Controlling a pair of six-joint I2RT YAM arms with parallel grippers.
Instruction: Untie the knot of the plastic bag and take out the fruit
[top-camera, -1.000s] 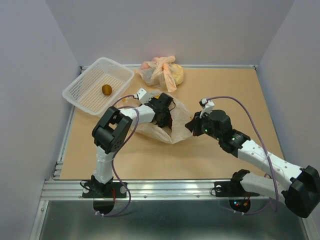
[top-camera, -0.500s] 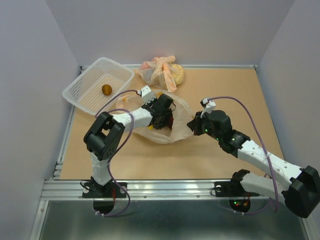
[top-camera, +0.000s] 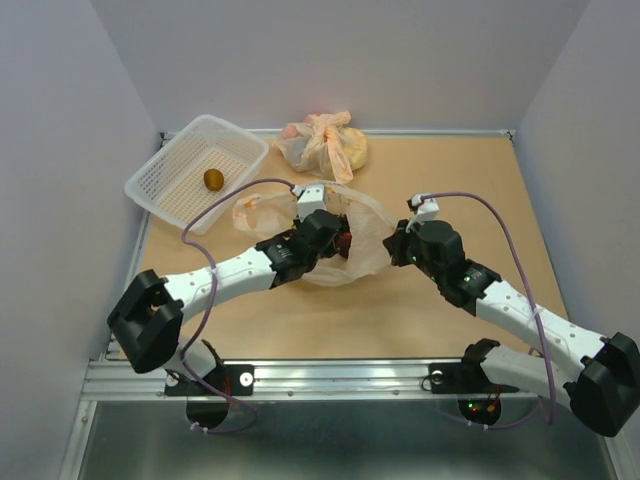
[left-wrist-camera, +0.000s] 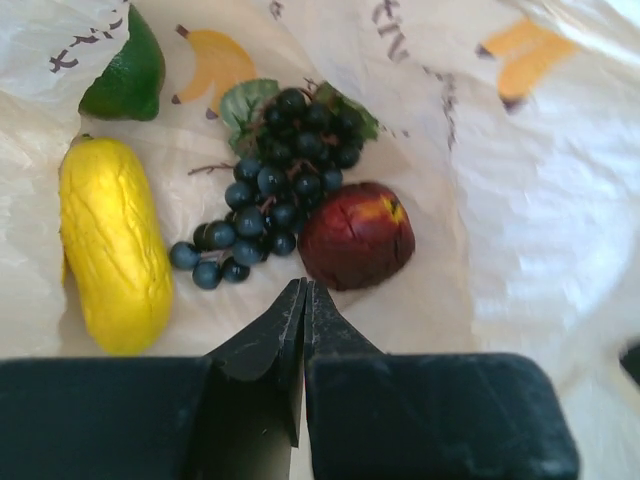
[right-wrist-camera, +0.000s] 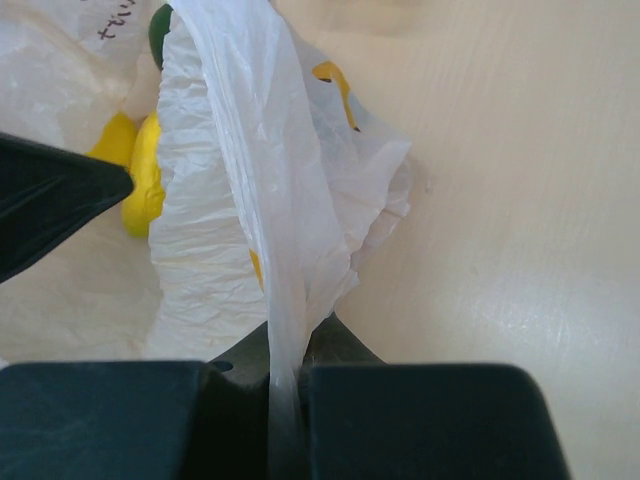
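Note:
The plastic bag (top-camera: 372, 232) lies open mid-table; no knot shows on it. My left gripper (top-camera: 337, 241) reaches into its mouth, shut and empty (left-wrist-camera: 304, 291). Just ahead of its tips lie a dark red plum (left-wrist-camera: 356, 236), a dark grape bunch (left-wrist-camera: 274, 182), a long yellow fruit (left-wrist-camera: 113, 246) and a green fruit (left-wrist-camera: 127, 71). My right gripper (top-camera: 394, 245) is shut on a strip of the bag's right edge (right-wrist-camera: 283, 300) and holds it up. The yellow fruit (right-wrist-camera: 142, 172) shows past the film in the right wrist view. A brown kiwi (top-camera: 213, 179) lies in the basket.
A white mesh basket (top-camera: 158, 170) stands at the back left. A second peach bag (top-camera: 325, 143) bulging around a yellow lump sits against the back wall. The table's metal rail runs along the left and near edges.
My left arm has risen and its gripper has drawn up from the fruit, a little to the right. The bag's left side has spread out. My right gripper has kept its hold.

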